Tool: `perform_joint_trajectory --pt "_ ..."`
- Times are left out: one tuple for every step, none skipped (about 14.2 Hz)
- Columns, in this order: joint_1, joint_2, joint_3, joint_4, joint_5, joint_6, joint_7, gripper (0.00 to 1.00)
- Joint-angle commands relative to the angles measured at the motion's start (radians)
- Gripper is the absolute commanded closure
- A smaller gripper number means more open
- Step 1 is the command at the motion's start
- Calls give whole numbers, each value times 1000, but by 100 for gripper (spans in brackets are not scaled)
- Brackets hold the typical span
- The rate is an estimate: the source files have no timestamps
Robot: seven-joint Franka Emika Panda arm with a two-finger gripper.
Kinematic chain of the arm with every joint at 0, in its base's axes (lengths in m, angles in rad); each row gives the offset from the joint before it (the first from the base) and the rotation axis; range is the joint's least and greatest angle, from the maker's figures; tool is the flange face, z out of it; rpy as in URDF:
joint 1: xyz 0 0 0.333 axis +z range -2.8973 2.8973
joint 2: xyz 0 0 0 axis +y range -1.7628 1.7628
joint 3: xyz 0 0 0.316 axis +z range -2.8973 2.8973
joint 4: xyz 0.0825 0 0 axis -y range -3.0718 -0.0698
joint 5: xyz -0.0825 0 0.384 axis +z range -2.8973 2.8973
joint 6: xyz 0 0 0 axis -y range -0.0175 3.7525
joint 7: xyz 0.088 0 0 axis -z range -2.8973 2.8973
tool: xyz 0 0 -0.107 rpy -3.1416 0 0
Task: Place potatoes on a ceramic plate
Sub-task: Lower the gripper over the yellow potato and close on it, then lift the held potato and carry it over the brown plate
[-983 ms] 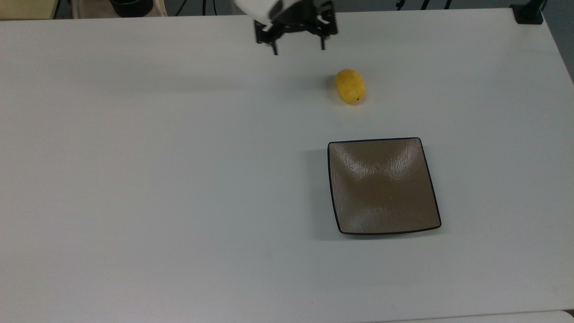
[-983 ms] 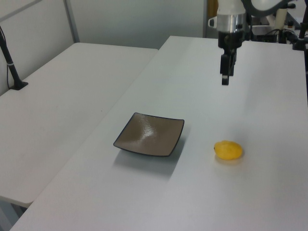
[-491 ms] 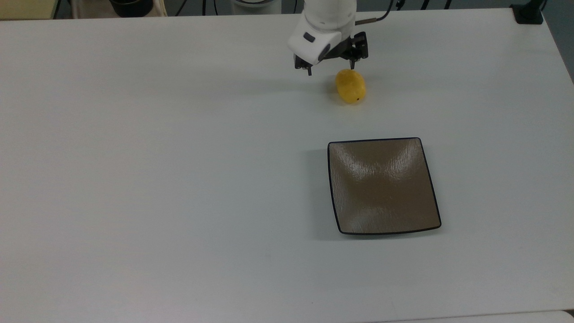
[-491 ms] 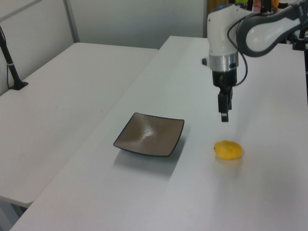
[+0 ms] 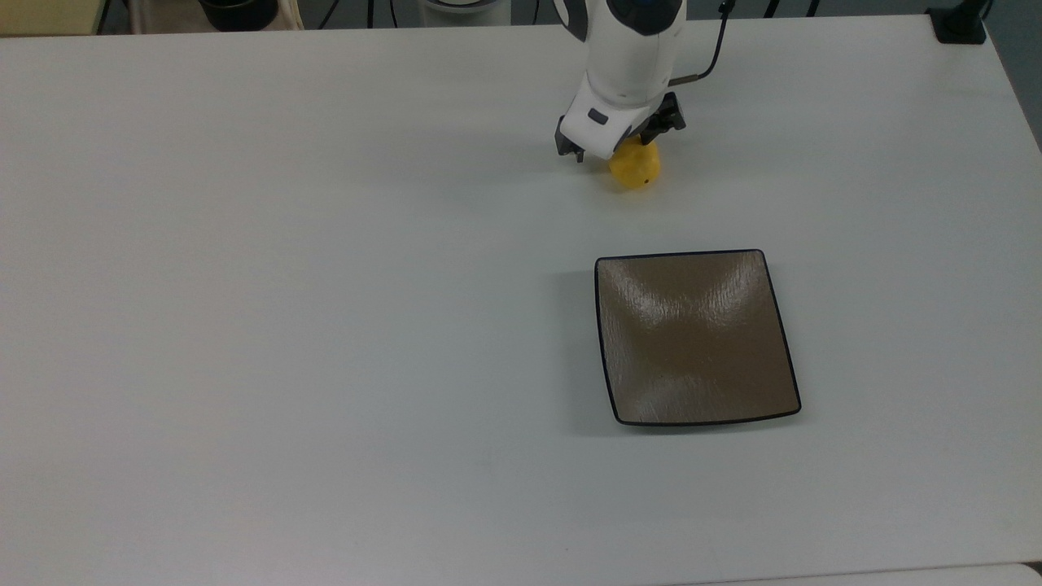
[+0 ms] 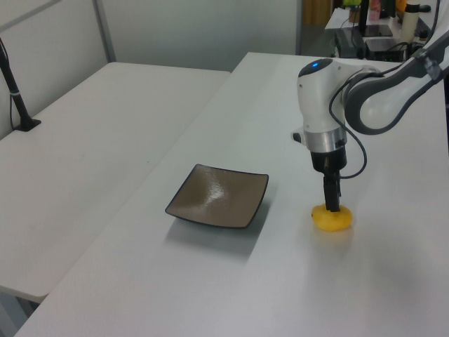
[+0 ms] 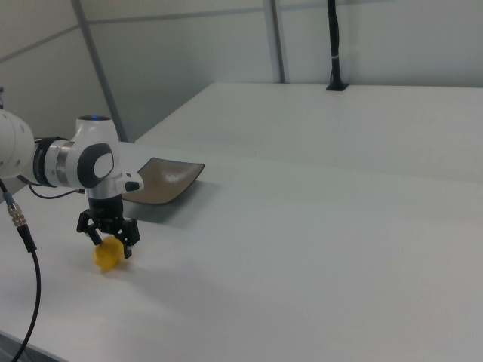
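A small bright-yellow potato (image 5: 637, 168) lies on the white table, beyond the plate toward the top view's upper edge. My gripper (image 5: 616, 150) has come down over it, open, with one finger on each side; the white hand hides the potato's upper half. In the right view the fingers (image 7: 129, 246) straddle the potato (image 7: 106, 256) without closing on it. The left view shows the gripper (image 6: 332, 208) right on top of the potato (image 6: 332, 220). The square brown ceramic plate (image 5: 696, 342) with its dark rim sits bare, a short way from the potato.
A black post base (image 5: 959, 24) stands at the table's far right corner in the top view. A second white table with a black post (image 6: 17, 98) adjoins on the left view's left. A cable (image 7: 23, 294) hangs from the arm.
The arm has swung from the table's far edge toward the potato and dropped down, so the open fingers now sit around it. Potato and plate have not moved.
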Motion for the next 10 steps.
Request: perform_joint_trajectory --pt "7 29 15 -7 -40 28 48 0" --pt "16 32 15 -7 -45 28 49 0" --pt "18 32 15 -7 -45 28 51 0" --pt "18 32 15 -5 -45 28 57 0" --pt "18 32 15 -4 -45 28 58 0" --pt "18 32 15 -4 -45 28 63 0" --pt "18 31 15 1 -45 27 63 0" --pt "18 31 15 8 -45 27 65 0" --pt "18 32 15 10 -45 28 65 0" --pt "18 32 15 12 -45 28 65 0"
